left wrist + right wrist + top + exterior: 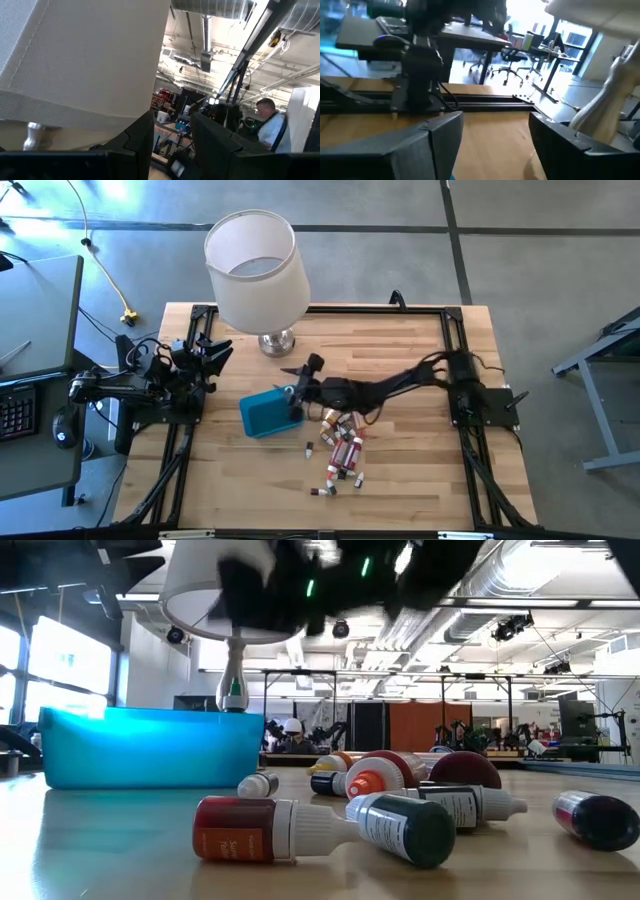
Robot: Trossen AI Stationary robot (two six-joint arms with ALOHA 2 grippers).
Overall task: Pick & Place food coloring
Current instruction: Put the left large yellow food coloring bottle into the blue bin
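Note:
Several tiny food coloring bottles (342, 448) lie on their sides in a loose heap on the wooden table, right of a blue tray (265, 414). The low view shows a red bottle (240, 830), a dark green one (402, 827), an orange-capped one (375, 776) and dark ones (598, 816). One small bottle (308, 448) lies apart, nearer the tray. My right gripper (299, 384) hovers over the tray's right end, fingers open and empty (492, 140), above the bottles. My left gripper (216, 351) waits open at the table's left edge (172, 142).
A table lamp with a wide white shade (256, 268) and metal foot (277, 342) stands on the far side, just behind the tray. A black frame (455, 330) borders the tabletop. Bare wood lies near the front edge (230, 490). A person (270, 125) sits in the room beyond.

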